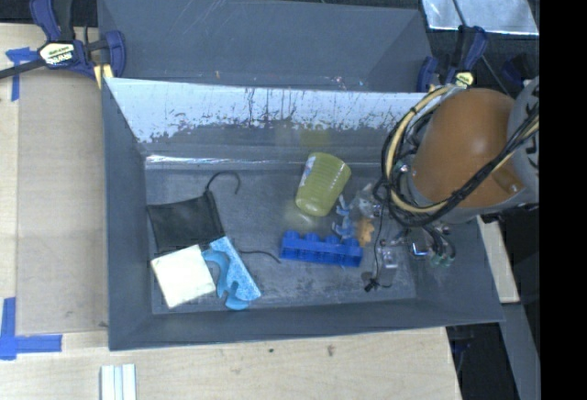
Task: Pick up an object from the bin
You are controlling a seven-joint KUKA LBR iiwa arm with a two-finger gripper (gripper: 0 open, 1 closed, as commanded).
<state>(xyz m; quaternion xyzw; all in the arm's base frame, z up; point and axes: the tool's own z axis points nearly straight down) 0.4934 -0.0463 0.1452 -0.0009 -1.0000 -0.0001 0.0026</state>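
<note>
My gripper (pixel 382 266) hangs low at the right end of the bin floor, under the orange-brown wrist cover. Just to its left lies a blue toothed plastic piece (pixel 319 250), lengthwise on the floor, its right end close to the gripper. A small blue and tan object (pixel 352 224) sits right above that end, partly hidden by the wrist. A yellow-green cup (pixel 321 184) lies on its side further up and to the left. I see nothing held in the gripper.
At the bin's left end lie a black pouch (pixel 184 222), a white square block (pixel 183 275) and a light blue curved piece (pixel 234 272). The bin's sloping walls rise on all sides. Cables loop around the wrist cover at the right.
</note>
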